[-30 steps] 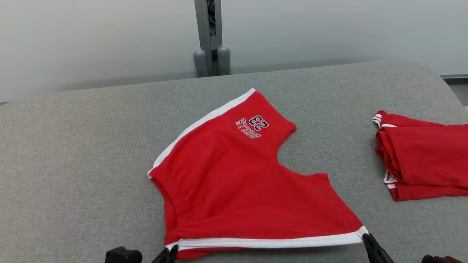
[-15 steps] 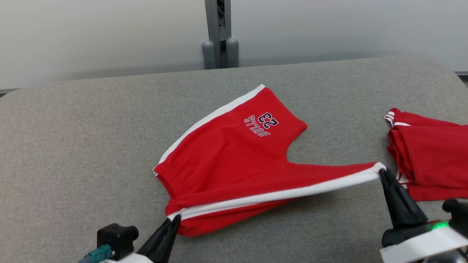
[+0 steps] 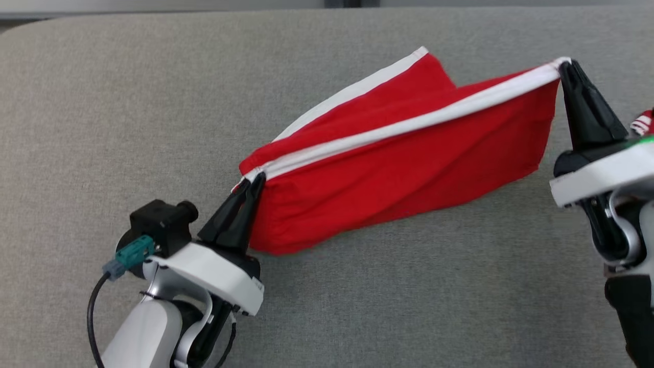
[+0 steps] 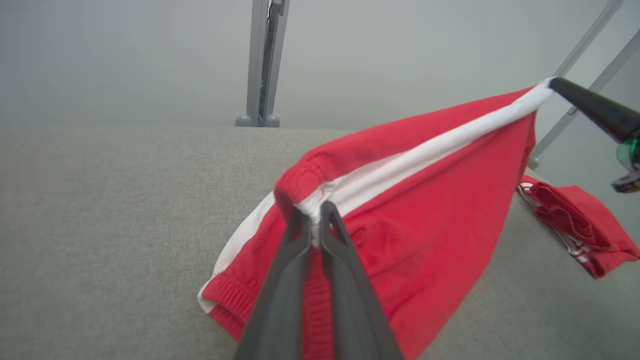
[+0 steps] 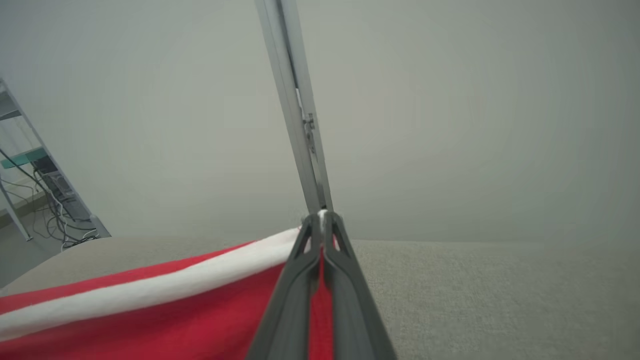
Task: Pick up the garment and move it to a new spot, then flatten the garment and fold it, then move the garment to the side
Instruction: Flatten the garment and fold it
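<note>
**Near stripe lifted over for the fold**

Head view: the left gripper, at 7 o'clock, and the right gripper, at 2 o'clock, each had fingers clenched on one end of a white side stripe of the red garment. A second before, that stripe had been held by both grippers along the near edge, a little above the grey table. Now it hung taut in the air between them, carried toward 12 o'clock, with the cloth draping down to the table and the printed number covered. The camera had tilted down too. Another red garment peeped in at 3 o'clock.

Left wrist view: the fingers pinched the waistband end of the stripe.

Right wrist view: the fingers gripped the hem corner, the stripe running off toward 8 o'clock.

The half-fold looked under way; laying this stripe onto the far one seemed to remain.
</note>
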Controlling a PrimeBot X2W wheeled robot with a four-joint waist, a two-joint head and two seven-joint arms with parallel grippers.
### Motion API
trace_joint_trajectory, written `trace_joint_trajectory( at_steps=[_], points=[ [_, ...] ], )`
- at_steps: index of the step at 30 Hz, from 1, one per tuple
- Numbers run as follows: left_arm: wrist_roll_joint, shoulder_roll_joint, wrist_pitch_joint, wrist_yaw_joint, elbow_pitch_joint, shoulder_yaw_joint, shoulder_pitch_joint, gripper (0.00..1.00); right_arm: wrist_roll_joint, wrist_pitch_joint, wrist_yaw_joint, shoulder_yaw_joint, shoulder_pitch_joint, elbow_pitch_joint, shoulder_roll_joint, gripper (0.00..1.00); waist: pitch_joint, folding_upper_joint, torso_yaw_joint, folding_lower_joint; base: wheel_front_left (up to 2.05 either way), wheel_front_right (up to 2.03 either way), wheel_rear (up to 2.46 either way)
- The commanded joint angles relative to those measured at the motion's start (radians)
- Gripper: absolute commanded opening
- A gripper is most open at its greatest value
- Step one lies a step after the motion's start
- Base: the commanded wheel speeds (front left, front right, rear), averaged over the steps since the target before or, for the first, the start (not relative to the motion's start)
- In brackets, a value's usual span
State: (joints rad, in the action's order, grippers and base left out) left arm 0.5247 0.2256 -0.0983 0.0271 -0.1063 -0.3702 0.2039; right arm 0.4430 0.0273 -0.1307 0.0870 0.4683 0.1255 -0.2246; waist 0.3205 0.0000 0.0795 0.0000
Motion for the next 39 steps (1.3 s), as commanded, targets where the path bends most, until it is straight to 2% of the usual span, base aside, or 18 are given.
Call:
trace_joint_trajectory(
  at_steps=[1, 7, 17, 25, 26, 27, 28, 33, 36, 39],
  points=[
    [-0.009, -0.010, 0.020, -0.011, 0.032, 0.003, 0.053, 0.00, 0.008, 0.011, 0.000, 0.032, 0.078, 0.060, -0.026, 0.00, 0.084, 0.0000, 0.061, 0.0000, 0.00, 0.00, 0.00],
    [-0.008, -0.052, 0.064, -0.036, 0.122, -0.010, 0.147, 0.00, 0.027, 0.036, 0.000, 0.157, 0.285, 0.261, -0.085, 0.00, 0.155, 0.0000, 0.109, 0.0000, 0.00, 0.00, 0.00],
    [0.008, -0.085, 0.137, -0.062, 0.198, -0.008, 0.198, 0.00, 0.089, 0.072, 0.000, 0.319, 0.499, 0.532, -0.103, 0.00, 0.222, 0.0000, 0.147, 0.0000, 0.00, 0.00, 0.00],
    [0.020, -0.094, 0.159, -0.061, 0.236, -0.008, 0.204, 0.00, 0.157, 0.133, 0.000, 0.436, 0.579, 0.653, -0.112, 0.00, 0.227, 0.0000, 0.157, 0.0000, 0.00, 0.00, 0.00],
    [0.019, -0.091, 0.160, -0.064, 0.242, -0.011, 0.201, 1.00, 0.169, 0.149, 0.000, 0.460, 0.590, 0.674, -0.114, 0.29, 0.222, 0.0000, 0.153, 0.0000, 0.00, 0.00, 0.00],
    [0.017, -0.088, 0.162, -0.064, 0.245, -0.011, 0.198, 1.00, 0.175, 0.165, 0.000, 0.466, 0.593, 0.684, -0.114, 0.80, 0.217, 0.0000, 0.150, 0.0000, 0.00, 0.00, 0.00],
    [0.013, -0.087, 0.170, -0.060, 0.244, -0.009, 0.195, 1.00, 0.186, 0.176, 0.000, 0.470, 0.591, 0.690, -0.112, 1.00, 0.212, 0.0000, 0.147, 0.0000, 0.00, 0.00, 0.00],
    [-0.014, -0.080, 0.271, -0.011, 0.215, 0.040, 0.167, 1.00, 0.217, 0.228, 0.000, 0.459, 0.553, 0.700, -0.105, 1.00, 0.167, 0.0000, 0.123, 0.0000, 0.00, 0.00, 0.00],
    [-0.041, -0.068, 0.317, 0.024, 0.181, 0.070, 0.150, 1.00, 0.223, 0.240, 0.000, 0.420, 0.511, 0.673, -0.099, 1.00, 0.133, 0.0000, 0.105, 0.0000, 0.00, 0.00, 0.00],
    [-0.080, -0.056, 0.341, 0.058, 0.140, 0.094, 0.128, 1.00, 0.175, 0.240, 0.000, 0.341, 0.448, 0.595, -0.102, 1.00, 0.101, 0.0000, 0.083, 0.0000, 0.00, 0.00, 0.00]
  ],
)
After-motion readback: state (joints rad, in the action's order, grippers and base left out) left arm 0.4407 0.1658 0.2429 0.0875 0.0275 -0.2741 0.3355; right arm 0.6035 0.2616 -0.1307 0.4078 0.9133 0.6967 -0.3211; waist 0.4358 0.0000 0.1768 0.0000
